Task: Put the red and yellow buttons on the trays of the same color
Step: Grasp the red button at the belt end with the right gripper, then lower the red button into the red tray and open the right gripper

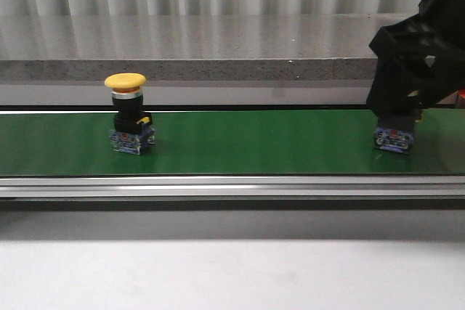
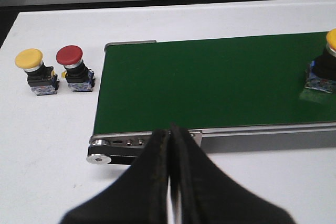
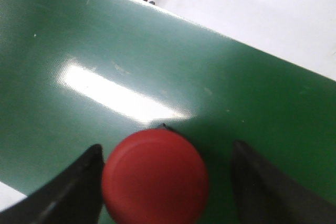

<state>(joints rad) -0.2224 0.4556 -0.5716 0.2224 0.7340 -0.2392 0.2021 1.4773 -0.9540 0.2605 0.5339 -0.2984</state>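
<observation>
Red button sits between spread right gripper fingers, ungrasped; left gripper pressed together; no trays visible, nothing sorted.

One button on my belt at left, another at right under my right gripper, two more buttons side by side on the table off the belt's end

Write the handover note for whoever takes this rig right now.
Right gripper: open, fingers either side of the red mushroom-head push button on the green conveyor belt; not yet clamped.
Left gripper: shut, empty, hovering off the belt's end.
Yellow mushroom-head push button stands upright on the belt, untouched.
Another yellow button and red button stand on the white table.
No trays visible; nothing placed yet.
</observation>
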